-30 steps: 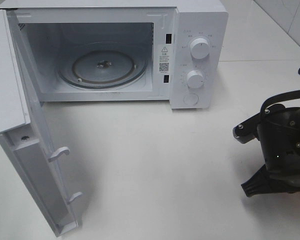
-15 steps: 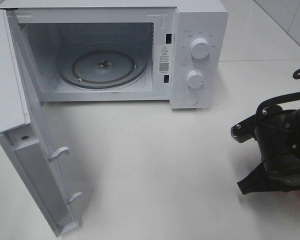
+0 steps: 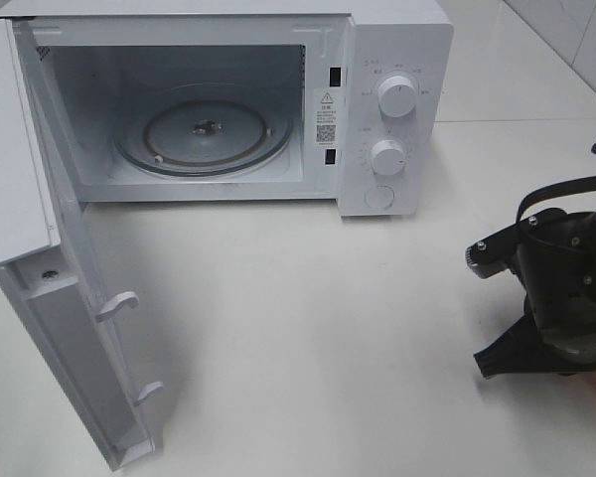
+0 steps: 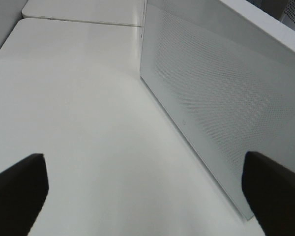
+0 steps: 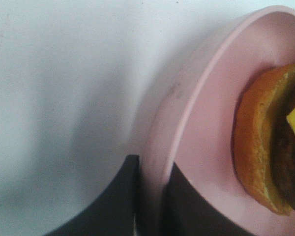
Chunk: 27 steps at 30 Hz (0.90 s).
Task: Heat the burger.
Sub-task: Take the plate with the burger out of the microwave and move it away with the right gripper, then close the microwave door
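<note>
Your right hand (image 5: pixel 150 196) is pinching the rim of the pink plate (image 5: pixel 196 147), one finger under the rim and one over it, and the burger (image 5: pixel 270 147) sits on that plate just inside the rim; you see its brown bun edge, a dark patty layer and a bit of yellow cheese. From the high cam the right hand (image 3: pixel 551 343) is low over the table (image 3: pixel 308 328), well to the right of the microwave (image 3: pixel 238 99) and nearer the front edge than it; a sliver of pink shows at the frame edge by the hand, the burger itself is hidden there. The microwave door (image 3: pixel 50 298) stands swung wide open on its left side, and the glass turntable (image 3: pixel 204 134) inside has nothing on it. Two knobs (image 3: pixel 395 96) sit on the panel at the microwave's right. Your left hand (image 4: pixel 147 191) is spread wide, fingers far apart, near the outer mesh face of the door, holding nothing.
</note>
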Motion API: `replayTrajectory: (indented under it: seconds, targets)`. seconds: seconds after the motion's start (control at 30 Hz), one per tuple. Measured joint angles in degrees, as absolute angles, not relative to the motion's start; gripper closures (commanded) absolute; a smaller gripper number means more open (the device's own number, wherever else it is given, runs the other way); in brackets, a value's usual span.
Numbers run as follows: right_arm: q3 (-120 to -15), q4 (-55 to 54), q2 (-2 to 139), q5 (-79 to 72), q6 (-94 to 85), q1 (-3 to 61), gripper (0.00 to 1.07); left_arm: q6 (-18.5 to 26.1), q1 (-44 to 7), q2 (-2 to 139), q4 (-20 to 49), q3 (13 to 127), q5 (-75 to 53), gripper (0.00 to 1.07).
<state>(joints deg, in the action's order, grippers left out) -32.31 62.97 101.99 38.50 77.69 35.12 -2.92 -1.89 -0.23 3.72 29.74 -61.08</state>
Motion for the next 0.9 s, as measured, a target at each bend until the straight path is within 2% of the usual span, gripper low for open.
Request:
replayTrajectory:
  seconds: [0.2, 0.37, 0.4, 0.47, 0.5, 0.53, 0.57, 0.6, 0.67, 0.77, 0.9]
  targets:
    - [-32.3, 63.8, 104.1, 38.3, 78.2, 35.1, 1.02, -2.9, -1.9, -0.2, 3.7, 29.7, -61.1, 0.07]
    - [-32.3, 64.7, 104.1, 36.8, 80.4, 35.1, 0.96, -2.9, -1.9, -0.2, 3.7, 29.7, -61.1, 0.07]
    - [-32.3, 64.7, 104.1, 34.7, 81.0, 35.1, 0.90, -2.9, -1.9, -0.2, 3.7, 29.7, -61.1, 0.07]
    - [-32.3, 64.6, 104.1, 33.5, 81.0, 35.1, 0.86, -2.9, -1.9, -0.2, 3.7, 29.7, -61.1, 0.07]
    - [-32.3, 64.7, 104.1, 32.5, 81.0, 35.1, 0.78, -2.9, -1.9, -0.2, 3.7, 29.7, -61.1, 0.07]
    - [-32.3, 64.7, 104.1, 32.5, 81.0, 35.1, 0.78, -2.9, -1.9, -0.2, 3.7, 29.7, -61.1, 0.07]
    - [-32.5, 64.7, 104.0, 32.3, 81.0, 35.1, 0.69, -2.9, -1.9, -0.2, 3.7, 29.7, -61.1, 0.07]
    - [-32.5, 64.7, 104.0, 32.3, 81.0, 35.1, 0.69, -2.9, -1.9, -0.2, 3.7, 29.7, -61.1, 0.07]
    - [-32.8, 64.1, 103.6, 32.3, 80.8, 35.1, 0.57, -2.9, -1.9, -0.2, 3.7, 29.7, -61.1, 0.07]
    - [-32.8, 62.6, 102.2, 31.3, 80.8, 35.1, 0.51, -2.9, -1.9, -0.2, 3.7, 29.7, -61.1, 0.07]
    - [-32.8, 59.9, 99.8, 29.2, 79.1, 35.1, 0.48, -2.9, -1.9, -0.2, 3.7, 29.7, -61.1, 0.07]
